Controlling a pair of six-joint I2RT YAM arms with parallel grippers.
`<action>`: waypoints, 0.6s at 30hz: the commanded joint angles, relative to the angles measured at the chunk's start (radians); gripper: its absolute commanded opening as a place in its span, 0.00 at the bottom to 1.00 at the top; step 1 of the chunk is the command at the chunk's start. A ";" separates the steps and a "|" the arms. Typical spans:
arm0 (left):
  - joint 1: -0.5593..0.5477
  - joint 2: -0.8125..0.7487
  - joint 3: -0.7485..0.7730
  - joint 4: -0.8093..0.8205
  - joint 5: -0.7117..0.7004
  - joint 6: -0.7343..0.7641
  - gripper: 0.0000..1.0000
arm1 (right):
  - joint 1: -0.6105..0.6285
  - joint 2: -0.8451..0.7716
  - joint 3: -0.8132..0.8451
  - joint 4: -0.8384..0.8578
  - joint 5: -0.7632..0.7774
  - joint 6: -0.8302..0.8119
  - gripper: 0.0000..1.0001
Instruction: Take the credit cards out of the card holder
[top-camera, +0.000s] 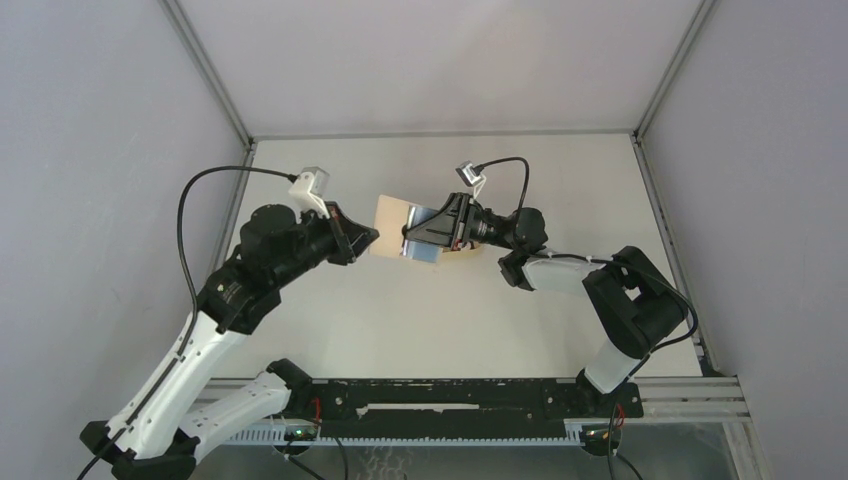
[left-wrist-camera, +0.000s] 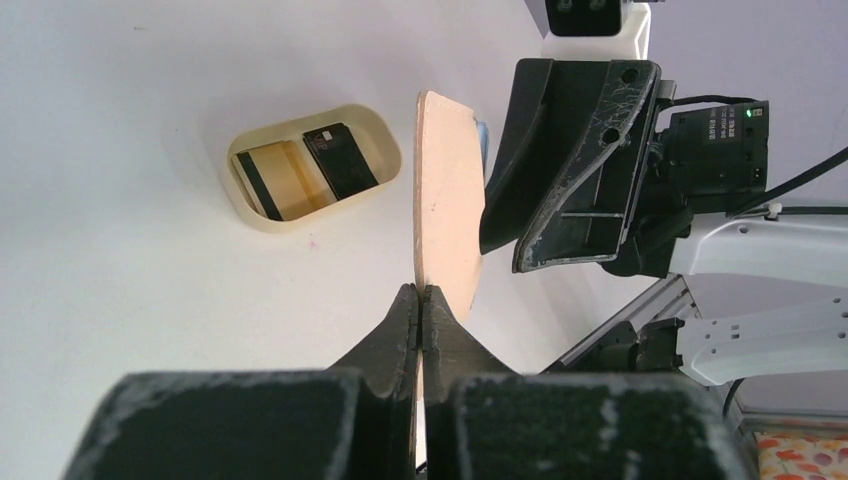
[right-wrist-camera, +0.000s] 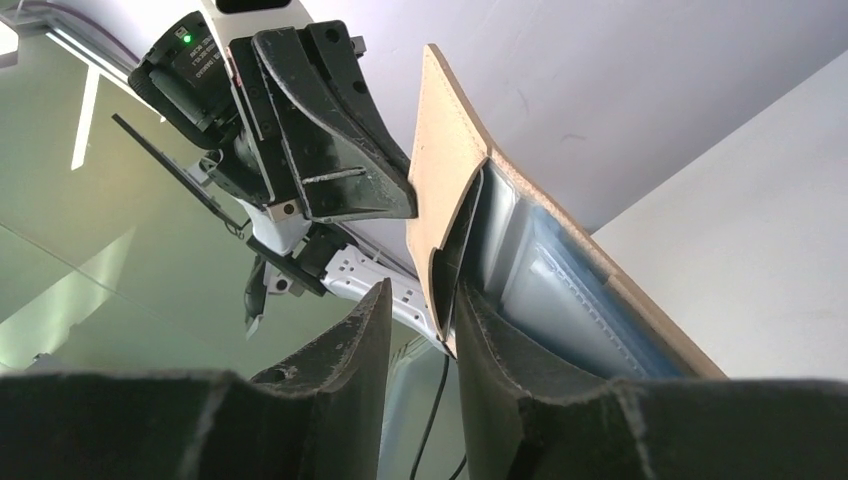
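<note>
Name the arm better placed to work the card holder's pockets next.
Right. The left gripper is shut on the card holder, holding it off the table. The right gripper is at the pockets, jaws apart around an inner flap.

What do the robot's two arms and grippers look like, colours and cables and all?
The left arm and right arm mix white shells with black joints. The left gripper and right gripper have black, wedge-shaped fingers, scuffed pale. A small camera sits on each wrist, with a black cable looping off. A green light glows on the right wrist.
</note>
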 joint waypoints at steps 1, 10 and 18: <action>0.015 -0.004 -0.010 0.021 -0.011 0.014 0.00 | -0.004 -0.012 0.019 0.084 -0.009 0.011 0.37; 0.016 0.008 -0.016 0.031 0.017 0.010 0.00 | 0.000 0.000 0.021 0.082 0.013 0.009 0.34; 0.015 0.011 -0.035 0.044 0.030 0.008 0.00 | 0.009 0.022 0.046 0.080 0.022 0.013 0.31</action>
